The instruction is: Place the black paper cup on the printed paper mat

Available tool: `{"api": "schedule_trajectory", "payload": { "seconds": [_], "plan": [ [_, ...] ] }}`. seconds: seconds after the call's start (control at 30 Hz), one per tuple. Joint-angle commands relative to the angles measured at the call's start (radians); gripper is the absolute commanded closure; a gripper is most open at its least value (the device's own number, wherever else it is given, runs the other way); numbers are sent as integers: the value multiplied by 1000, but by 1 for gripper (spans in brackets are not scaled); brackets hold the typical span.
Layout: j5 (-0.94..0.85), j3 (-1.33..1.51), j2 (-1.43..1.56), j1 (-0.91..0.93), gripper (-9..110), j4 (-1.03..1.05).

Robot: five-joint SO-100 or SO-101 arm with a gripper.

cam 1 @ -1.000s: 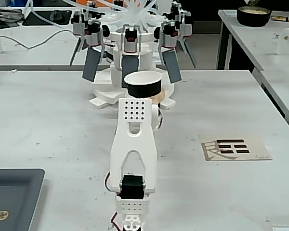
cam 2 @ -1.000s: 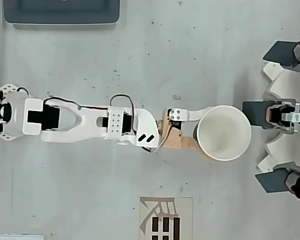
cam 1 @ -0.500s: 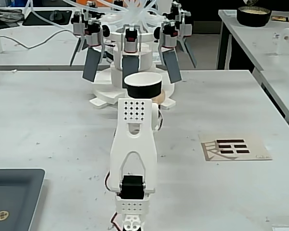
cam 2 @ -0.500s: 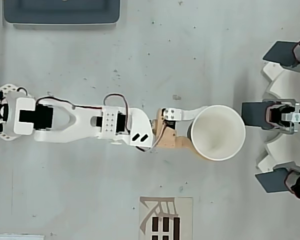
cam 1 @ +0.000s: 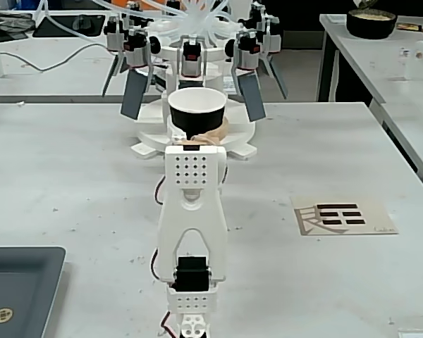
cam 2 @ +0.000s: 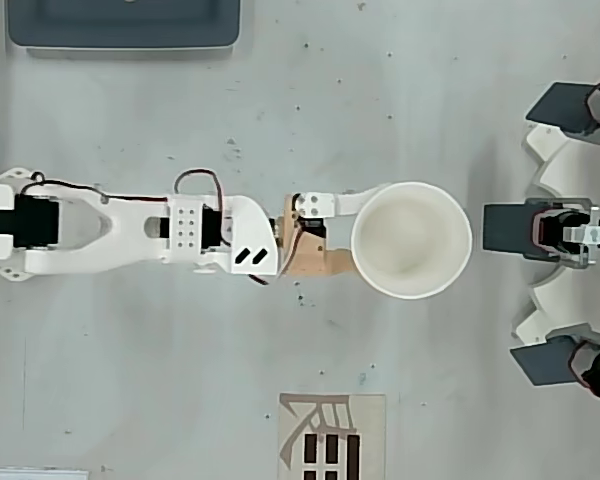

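The black paper cup (cam 1: 197, 113) has a white rim and stands upright in the air in front of the white machine. From above only its white inside (cam 2: 412, 240) shows. My gripper (cam 1: 198, 135) (cam 2: 368, 240) is shut on the cup's lower wall, with a white finger (cam 2: 352, 201) on one side and a tan finger (cam 2: 325, 288) on the other. The fingertips are hidden under the cup. The printed paper mat (cam 1: 344, 215) lies flat on the table, right of the arm in the fixed view. In the overhead view the mat (cam 2: 332, 437) is at the bottom edge, partly cut off.
A white machine with grey paddles (cam 1: 190, 77) (cam 2: 565, 230) stands just beyond the cup. A dark grey tray (cam 1: 17, 289) (cam 2: 125, 25) sits near the arm's base. A black bowl (cam 1: 371, 23) is on a separate table at the far right.
The arm has drawn back toward its base with the cup held, and the cup has risen and moved away from the machine.
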Motion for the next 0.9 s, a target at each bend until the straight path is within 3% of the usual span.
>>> {"api": "schedule_trajectory", "payload": {
  "seconds": [0.0,0.87],
  "plan": [
    [11,41,133,-11,92,-25],
    [-3,515,548,77,93,-112]
  ]
}}
